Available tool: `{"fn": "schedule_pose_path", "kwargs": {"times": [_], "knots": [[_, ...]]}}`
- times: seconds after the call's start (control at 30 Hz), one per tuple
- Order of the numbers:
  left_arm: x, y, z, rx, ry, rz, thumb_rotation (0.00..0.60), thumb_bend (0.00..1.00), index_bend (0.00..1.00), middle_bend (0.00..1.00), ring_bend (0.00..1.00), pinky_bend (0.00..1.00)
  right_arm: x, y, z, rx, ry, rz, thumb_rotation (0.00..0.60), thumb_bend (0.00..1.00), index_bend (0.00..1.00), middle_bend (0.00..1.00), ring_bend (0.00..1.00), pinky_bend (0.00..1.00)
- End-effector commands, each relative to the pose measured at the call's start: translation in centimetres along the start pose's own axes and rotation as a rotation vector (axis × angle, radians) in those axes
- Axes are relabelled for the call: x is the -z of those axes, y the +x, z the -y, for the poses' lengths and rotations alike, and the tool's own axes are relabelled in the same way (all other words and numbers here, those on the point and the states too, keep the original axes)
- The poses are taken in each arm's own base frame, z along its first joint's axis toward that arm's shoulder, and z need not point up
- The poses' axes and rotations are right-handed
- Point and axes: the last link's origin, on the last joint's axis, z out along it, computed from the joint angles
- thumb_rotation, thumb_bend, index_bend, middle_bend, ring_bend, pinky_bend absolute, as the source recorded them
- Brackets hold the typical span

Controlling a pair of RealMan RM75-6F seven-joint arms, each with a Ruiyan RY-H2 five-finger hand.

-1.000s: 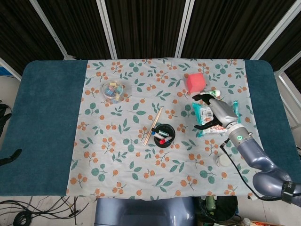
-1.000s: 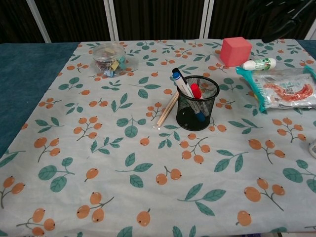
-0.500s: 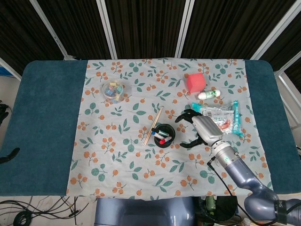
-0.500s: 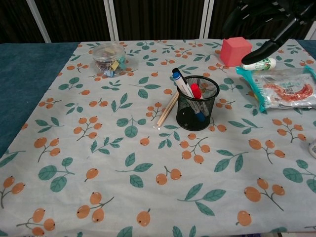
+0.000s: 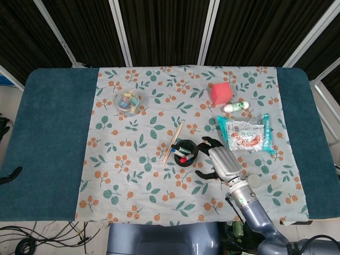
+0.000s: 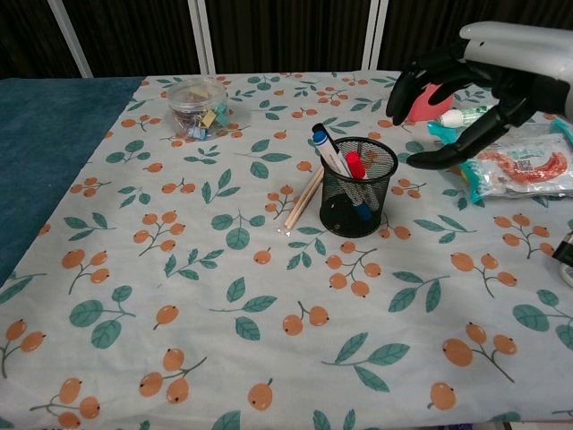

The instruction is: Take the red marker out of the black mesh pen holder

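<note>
The black mesh pen holder stands mid-table on the floral cloth. A red marker leans inside it beside a blue-capped white marker. My right hand hovers above and just right of the holder, fingers spread apart and holding nothing. It does not touch the holder or the markers. My left hand shows only at the far left edge of the head view.
Two wooden sticks lie against the holder's left side. A pink cube, a small white bottle and a snack packet lie to the right. A clear jar of clips stands far left.
My right hand has travelled from over the snack packet leftward and nearer, arriving just right of the pen holder. Its fingers stay spread. Nothing on the table has moved.
</note>
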Motion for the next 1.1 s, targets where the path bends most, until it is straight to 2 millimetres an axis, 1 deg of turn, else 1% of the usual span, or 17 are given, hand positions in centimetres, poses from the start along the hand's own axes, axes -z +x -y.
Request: {"fn": "schedule_pose_path", "kwargs": {"times": [0.03,0.13,0.17,0.4,0.77,0.9,1.1], "knots": [[0.0,0.0,0.0,0.001,0.000,-0.001,0.600,0.18,0.08,0.00,0.00,0.00,-0.1,-0.8,0.0,0.010,0.002,0.003,0.600,0.31,0.43,0.40,0.16,0.18],[0.0,0.0,0.0,0.001,0.000,0.001,0.600,0.18,0.08,0.00,0.00,0.00,-0.7,-1.1,0.1,0.012,-0.001,0.000,0.600,0.38,0.43,0.41,0.16,0.18],[0.0,0.0,0.0,0.002,-0.001,0.002,0.600,0.18,0.08,0.00,0.00,0.00,-0.9,-1.2,0.2,0.004,-0.002,0.001,0.600,0.39,0.44,0.41,0.16,0.18],[-0.1,0.0,0.0,0.002,0.002,0.002,0.600,0.18,0.08,0.00,0.00,0.00,-2.3,-1.6,0.7,-0.009,-0.004,0.011,0.600,0.39,0.45,0.43,0.16,0.18],[-0.1,0.0,0.2,0.004,0.005,0.002,0.600,0.18,0.08,0.00,0.00,0.00,-2.8,-3.4,1.1,0.006,-0.002,0.052,0.600,0.36,0.45,0.43,0.16,0.18],[-0.2,0.1,0.2,0.007,0.008,0.001,0.600,0.18,0.08,0.00,0.00,0.00,-3.3,-3.5,1.0,0.000,-0.011,0.042,0.600,0.36,0.46,0.44,0.16,0.18],[-0.2,0.0,0.3,0.007,0.009,0.003,0.600,0.18,0.08,0.00,0.00,0.00,-3.6,-3.6,0.6,0.012,-0.018,0.028,0.600,0.36,0.50,0.45,0.18,0.18]]}}
